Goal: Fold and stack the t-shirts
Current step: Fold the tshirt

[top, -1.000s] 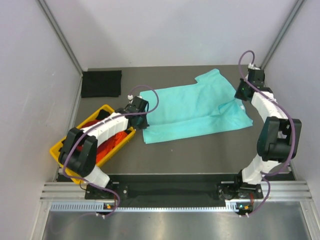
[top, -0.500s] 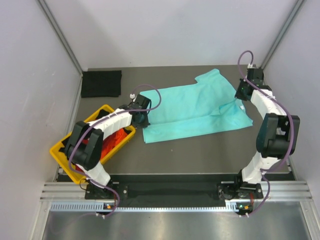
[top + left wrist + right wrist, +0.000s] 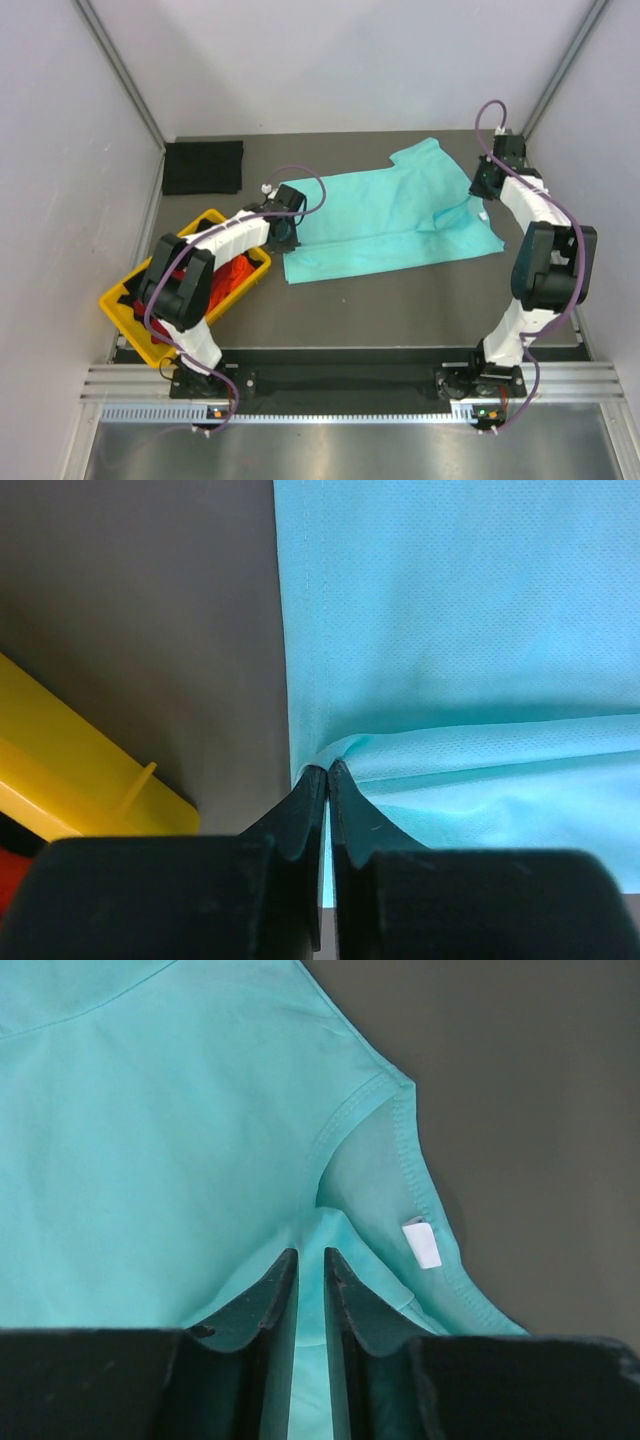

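Jaws of the left gripper (image 3: 326, 778) pinch the left hem of the mint-teal t-shirt (image 3: 385, 215). The right gripper (image 3: 311, 1260), jaws narrow, hovers empty over a fold beside the white neck label (image 3: 421, 1243). The shirt lies mid-frame, with the yellow tray (image 3: 207, 216) at lower left.

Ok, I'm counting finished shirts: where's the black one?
In the top view, the black t-shirt lies flat in the far left corner of the table, beyond the yellow tray.

Top view: fixed overhead at the near side, facing down and forward, far enough off to take in the whole table (image 3: 400, 300).
Left wrist view: very near, looking along its fingers (image 3: 300, 820) at the shirt's (image 3: 470, 630) left edge, with the tray (image 3: 90, 780) corner beside it.
Right wrist view: equally near, on what seems the collar, with the label (image 3: 422, 1244).
All three views share the shirt.
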Robot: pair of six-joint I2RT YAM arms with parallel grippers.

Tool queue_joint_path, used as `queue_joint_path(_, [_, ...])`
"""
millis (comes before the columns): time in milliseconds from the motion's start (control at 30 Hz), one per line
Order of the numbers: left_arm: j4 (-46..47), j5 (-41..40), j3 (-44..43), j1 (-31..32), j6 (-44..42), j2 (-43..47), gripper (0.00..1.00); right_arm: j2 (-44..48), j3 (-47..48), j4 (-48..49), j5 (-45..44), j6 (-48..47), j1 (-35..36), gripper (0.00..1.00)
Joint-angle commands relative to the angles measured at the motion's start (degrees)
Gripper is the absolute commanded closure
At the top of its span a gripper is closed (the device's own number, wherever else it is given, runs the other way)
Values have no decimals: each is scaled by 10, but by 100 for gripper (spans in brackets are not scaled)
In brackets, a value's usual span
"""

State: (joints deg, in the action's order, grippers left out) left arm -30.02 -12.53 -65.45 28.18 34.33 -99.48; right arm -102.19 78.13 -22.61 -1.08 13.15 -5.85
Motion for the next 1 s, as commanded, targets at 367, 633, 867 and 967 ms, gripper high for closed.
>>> queue_joint_path(367, [-21,51,-63,28,-50,51,69,83,-29,-92,-39,61,-2,73])
queue_joint_path(633, [18,109,-14,41,-41,50,70,58,-94,-69,-66,76,-25,79])
queue_joint_path(867, [-5,57,10,42,-27,8,71,33,-155,-57,-87,93,-60,78])
queue_joint_path(967, [-15,36,17,41,-21,-8,71,38,-180,-53,-97,98,-75,79])
